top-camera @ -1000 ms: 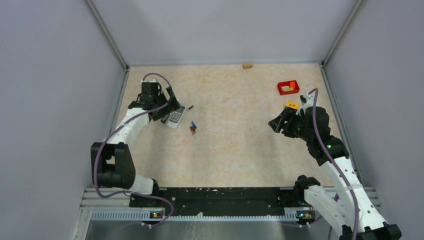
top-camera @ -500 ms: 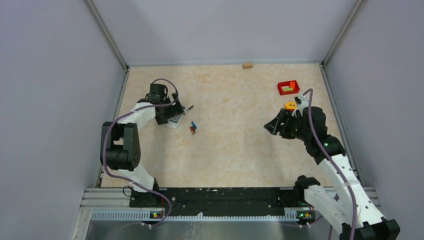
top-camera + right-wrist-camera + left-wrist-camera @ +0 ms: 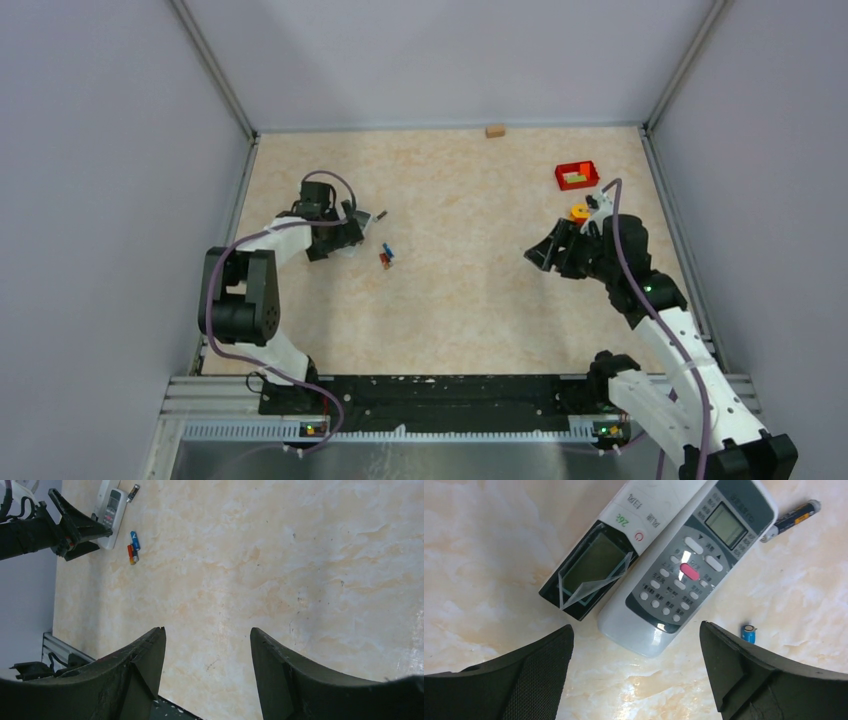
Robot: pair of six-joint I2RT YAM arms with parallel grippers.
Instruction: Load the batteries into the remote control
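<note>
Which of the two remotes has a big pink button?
The remote control with the rows of grey buttons; its pink button sits in the middle. The other remote beside it has a dark screen with peeling film instead.

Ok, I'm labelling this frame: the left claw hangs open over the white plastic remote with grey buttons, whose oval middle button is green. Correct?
No: the oval middle button is pink, not green, as the left wrist view shows. The left claw does hang open over the white plastic remote with grey buttons.

White remote control [image 3: 684, 575] with grey keys and one pink, beige marbled table [image 3: 489, 540], blue battery [image 3: 749, 633], black fingers [image 3: 534, 680]
</note>
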